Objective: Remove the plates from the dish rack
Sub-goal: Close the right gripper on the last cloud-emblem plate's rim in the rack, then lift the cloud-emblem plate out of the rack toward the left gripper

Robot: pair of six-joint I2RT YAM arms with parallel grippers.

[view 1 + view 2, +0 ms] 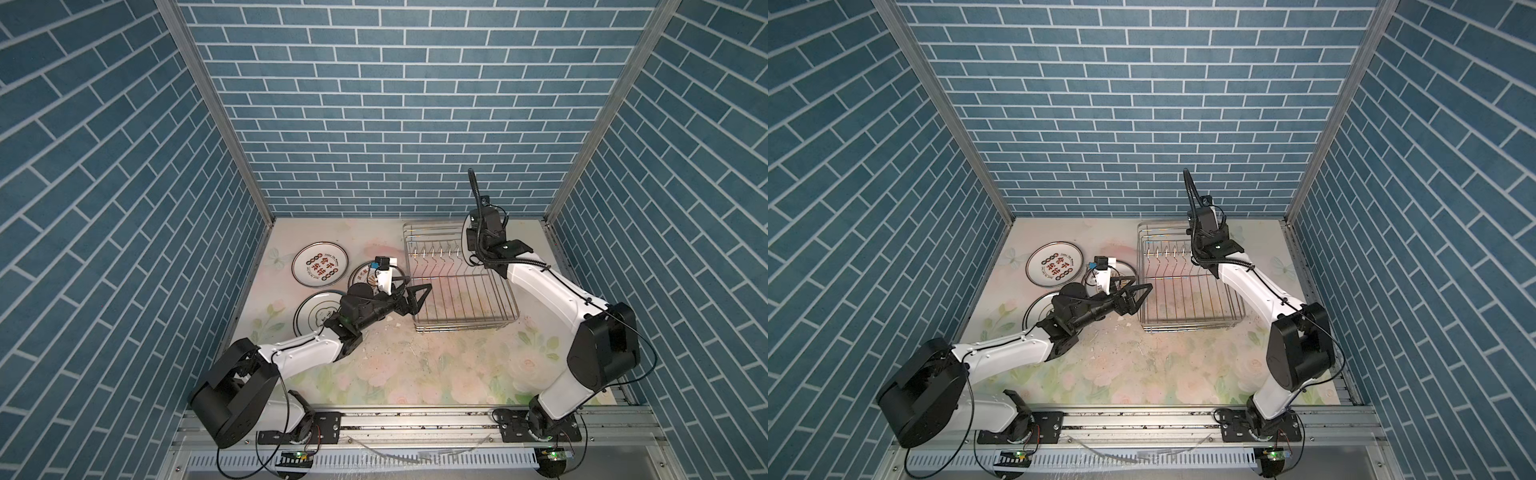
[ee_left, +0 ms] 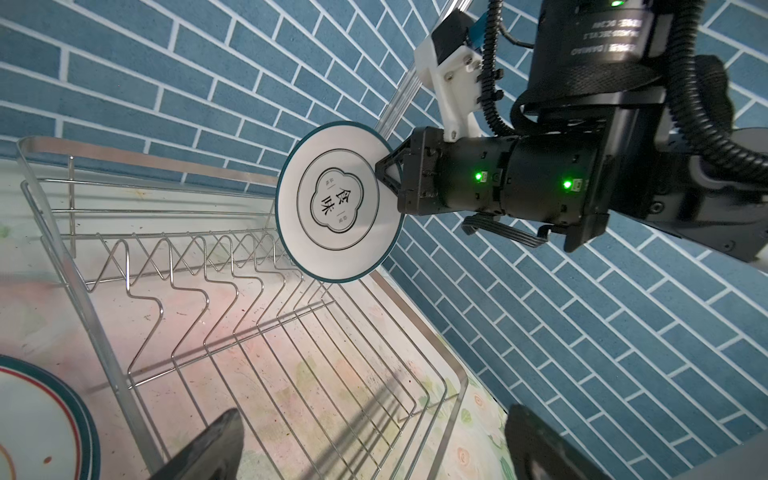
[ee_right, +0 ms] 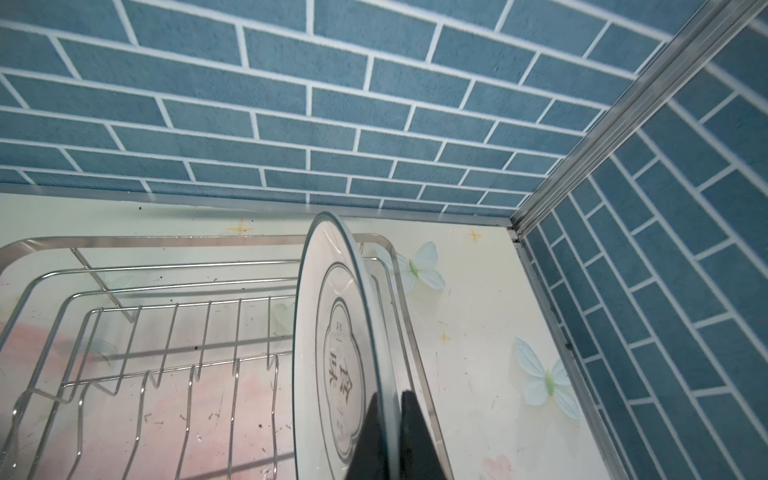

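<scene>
The silver wire dish rack (image 1: 457, 286) (image 1: 1187, 291) stands at the back right of the table. My right gripper (image 3: 390, 419) (image 2: 384, 176) is shut on the rim of a white plate (image 2: 338, 201) (image 3: 332, 353) with a dark rim and a black flower outline. That plate stands upright at the rack's right end. I cannot tell whether its lower edge touches the wires. The other prongs hold nothing. My left gripper (image 1: 419, 297) (image 1: 1138, 297) (image 2: 374, 453) is open and holds nothing, at the rack's left edge.
Three plates lie flat left of the rack: one with red-black characters (image 1: 319, 264) (image 1: 1054, 266), one half under the left wrist camera (image 1: 362, 275), one under the left arm (image 1: 313, 316) (image 1: 1038, 311). Blue brick walls close in the back and both sides.
</scene>
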